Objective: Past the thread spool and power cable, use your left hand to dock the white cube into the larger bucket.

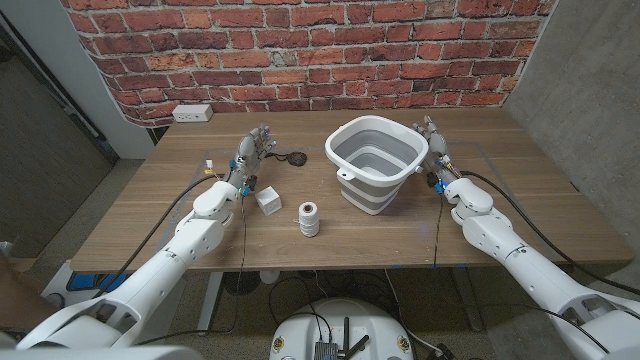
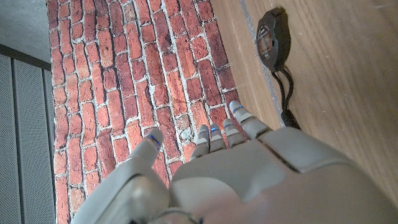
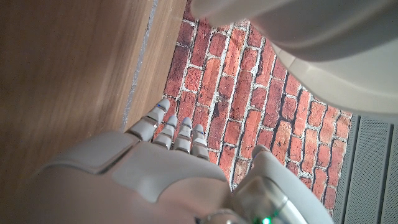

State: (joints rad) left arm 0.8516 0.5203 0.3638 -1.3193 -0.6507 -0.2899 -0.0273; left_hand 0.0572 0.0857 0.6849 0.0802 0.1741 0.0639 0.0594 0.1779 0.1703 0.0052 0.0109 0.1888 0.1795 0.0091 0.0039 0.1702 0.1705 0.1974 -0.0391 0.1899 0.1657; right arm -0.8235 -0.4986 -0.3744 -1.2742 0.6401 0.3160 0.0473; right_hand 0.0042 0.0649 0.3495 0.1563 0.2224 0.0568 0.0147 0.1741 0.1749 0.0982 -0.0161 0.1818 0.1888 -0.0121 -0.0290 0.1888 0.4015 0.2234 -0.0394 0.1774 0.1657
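Note:
A small white cube (image 1: 268,200) lies on the wooden table (image 1: 150,220), close in front of my left hand (image 1: 254,152). That hand points level forward with its fingers apart and nothing in it, as the left wrist view confirms (image 2: 217,168). A white thread spool (image 1: 309,218) stands just right of the cube. A black stopwatch with a short cord lies beside the left hand. A grey bucket with a white rim (image 1: 377,160) (image 3: 311,43) stands at the centre right. My right hand (image 1: 435,145) (image 3: 168,168) is raised beside the bucket's right wall, fingers extended and holding nothing.
A brick wall (image 1: 300,50) runs along the table's far edge, with a white power outlet (image 1: 192,113) at its left. Bare tabletop stretches left of my left arm and in front of the bucket.

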